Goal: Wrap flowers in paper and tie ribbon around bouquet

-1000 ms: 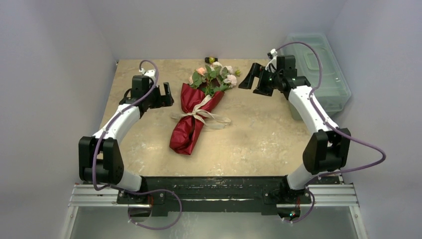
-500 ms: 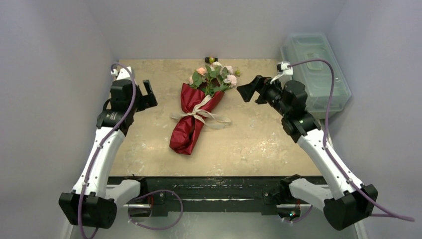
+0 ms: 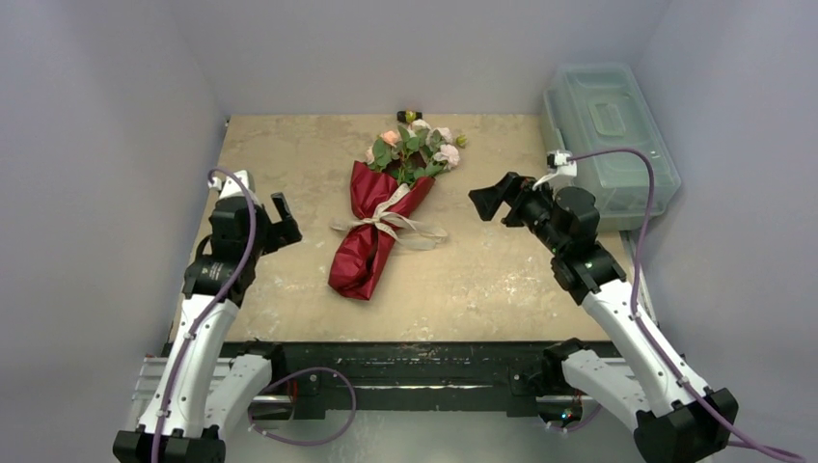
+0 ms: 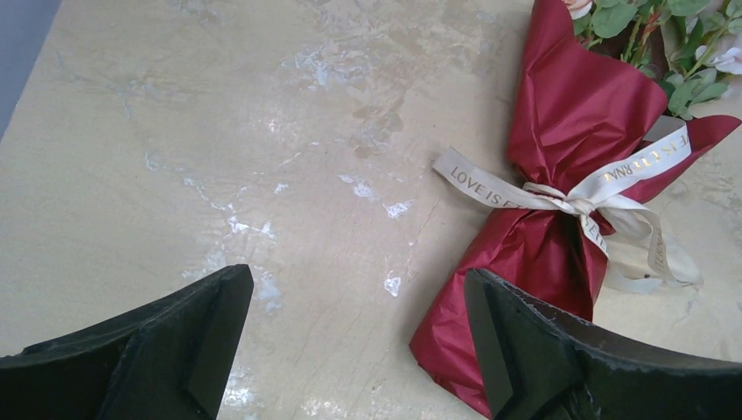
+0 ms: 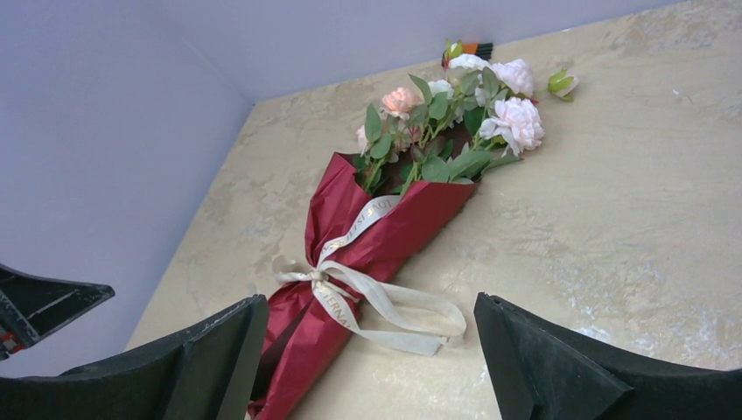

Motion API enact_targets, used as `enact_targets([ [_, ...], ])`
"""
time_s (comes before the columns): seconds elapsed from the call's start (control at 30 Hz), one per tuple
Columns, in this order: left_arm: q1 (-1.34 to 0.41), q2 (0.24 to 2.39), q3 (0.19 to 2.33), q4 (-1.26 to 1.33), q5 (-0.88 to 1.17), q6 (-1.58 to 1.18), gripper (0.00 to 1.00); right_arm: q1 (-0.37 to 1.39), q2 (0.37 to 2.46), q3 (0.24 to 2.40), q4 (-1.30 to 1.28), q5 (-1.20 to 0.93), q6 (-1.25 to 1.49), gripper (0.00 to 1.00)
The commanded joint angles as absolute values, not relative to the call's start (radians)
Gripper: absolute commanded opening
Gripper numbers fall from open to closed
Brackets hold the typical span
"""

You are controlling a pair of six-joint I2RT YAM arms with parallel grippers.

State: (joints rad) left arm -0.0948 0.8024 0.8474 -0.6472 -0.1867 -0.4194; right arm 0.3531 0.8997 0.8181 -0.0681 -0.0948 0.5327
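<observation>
A beige, marble-patterned bench (image 3: pixel 502 280) is filling the middle of the view, its surface showing pale scuffs. A translucent lidded storage box (image 3: pixel 608 125) is standing at the bench's far right corner, reaching past the right edge. A small dark object with green and orange parts (image 3: pixel 409 116) is lying at the middle of the far edge. Plain lilac-grey walls (image 3: pixel 434 48) are enclosing three sides.

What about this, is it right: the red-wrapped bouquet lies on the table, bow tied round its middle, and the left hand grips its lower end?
Not quite. The left hand grips nothing: the top view shows it open, apart from the bouquet, off to its left. The bouquet does lie on the table, bow tied round its middle.
</observation>
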Motion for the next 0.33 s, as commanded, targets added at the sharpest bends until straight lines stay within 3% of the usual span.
enact_targets([
  [0.0, -0.097, 0.822, 0.885, -0.624, -0.155, -0.428, 1.00, 0.354, 0.869, 0.788, -0.065, -0.097, 0.551, 0.99],
  [0.3, -0.097, 0.832, 0.918, -0.640, -0.150, -0.396, 1.00, 0.354, 0.917, 0.791, -0.094, -0.099, 0.563, 0.99],
])
